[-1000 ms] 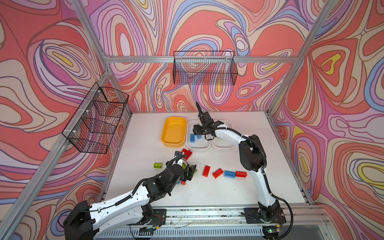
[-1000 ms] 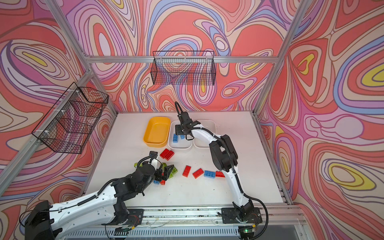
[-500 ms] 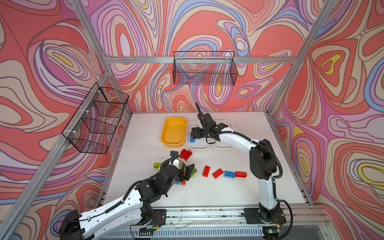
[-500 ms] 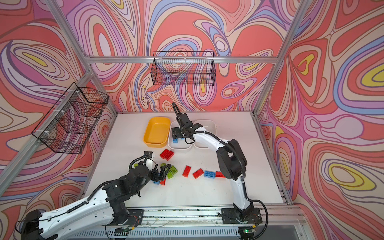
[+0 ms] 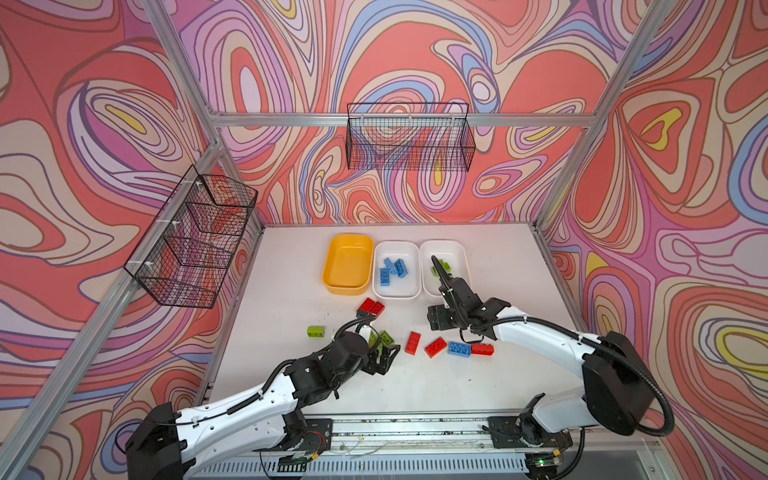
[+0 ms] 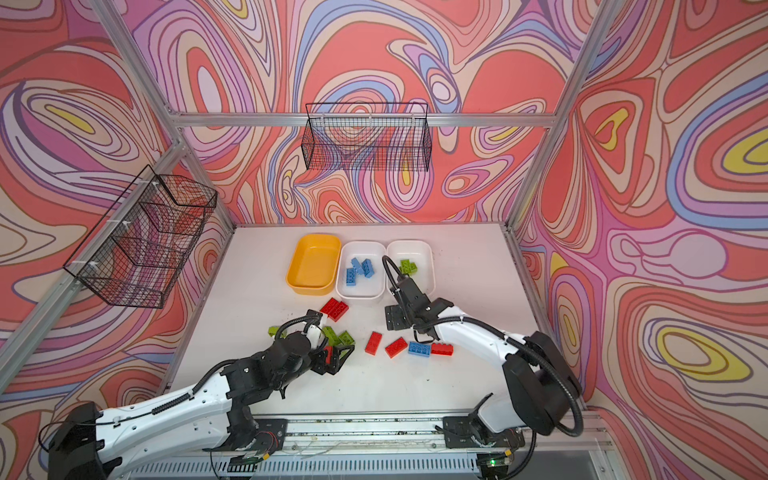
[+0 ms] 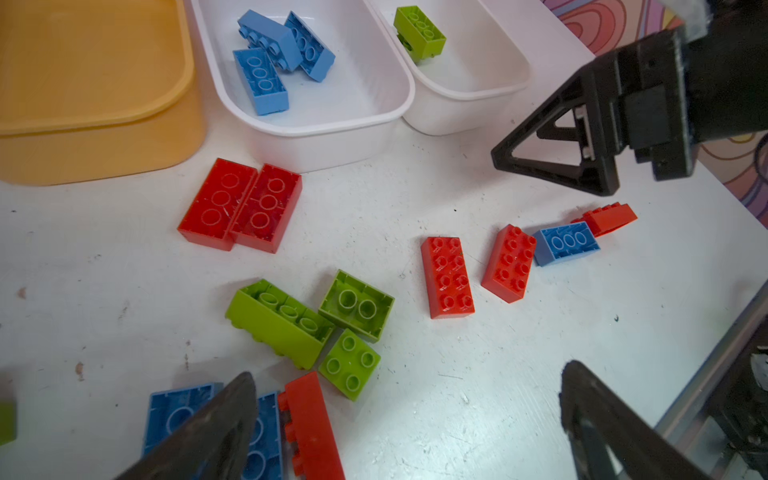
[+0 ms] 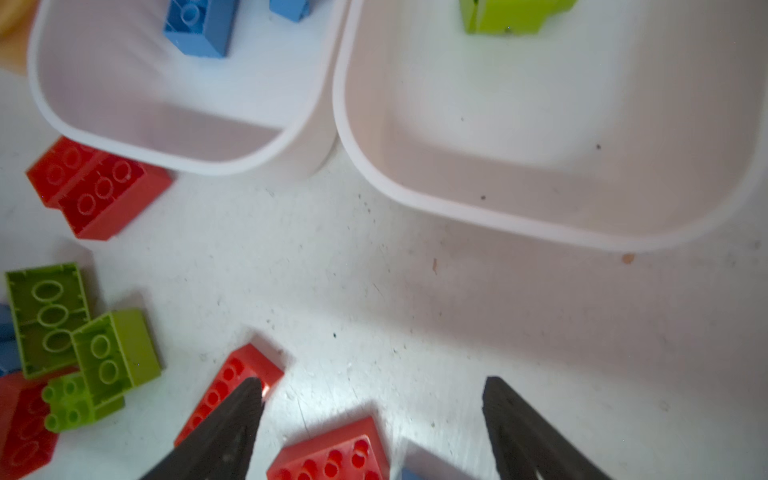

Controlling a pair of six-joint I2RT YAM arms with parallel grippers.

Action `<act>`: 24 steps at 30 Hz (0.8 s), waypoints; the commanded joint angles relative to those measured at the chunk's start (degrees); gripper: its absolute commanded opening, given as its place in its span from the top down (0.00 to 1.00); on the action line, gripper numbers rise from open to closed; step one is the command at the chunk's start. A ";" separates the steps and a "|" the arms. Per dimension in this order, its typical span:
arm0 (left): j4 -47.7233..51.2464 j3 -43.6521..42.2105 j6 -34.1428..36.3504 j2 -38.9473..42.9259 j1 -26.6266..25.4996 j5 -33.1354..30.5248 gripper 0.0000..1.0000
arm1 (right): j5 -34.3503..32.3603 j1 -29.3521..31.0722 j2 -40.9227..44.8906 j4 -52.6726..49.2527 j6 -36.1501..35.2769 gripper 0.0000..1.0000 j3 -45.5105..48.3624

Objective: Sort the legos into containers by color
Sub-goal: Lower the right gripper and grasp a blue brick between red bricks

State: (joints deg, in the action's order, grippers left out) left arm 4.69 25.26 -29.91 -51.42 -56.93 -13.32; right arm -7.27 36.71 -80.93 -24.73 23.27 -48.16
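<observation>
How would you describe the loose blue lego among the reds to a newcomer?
On the white table, in front of the right white tub, four loose bricks lie in a row. The blue lego is third from the left, the only one not red.

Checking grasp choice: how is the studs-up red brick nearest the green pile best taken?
Take the red brick across its two long side walls, coming from straight above. It lies flat, studs up, with bare table along both long sides. The next red brick lies apart, so there is likely room.
</observation>
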 commanded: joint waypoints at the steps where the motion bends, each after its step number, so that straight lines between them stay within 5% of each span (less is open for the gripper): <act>1: -3.57 1.89 -2.27 -1.62 -1.14 2.23 0.00 | -0.66 -0.03 3.05 1.86 1.25 0.12 3.84; 24: -0.66 -0.93 -5.09 3.75 -4.42 -2.10 0.00 | 6.44 0.39 8.23 5.07 8.38 0.19 17.16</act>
State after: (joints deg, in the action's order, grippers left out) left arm 3.33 25.34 -34.39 -48.73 -61.14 -14.15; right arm -1.65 36.77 -73.80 -19.09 28.99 -31.88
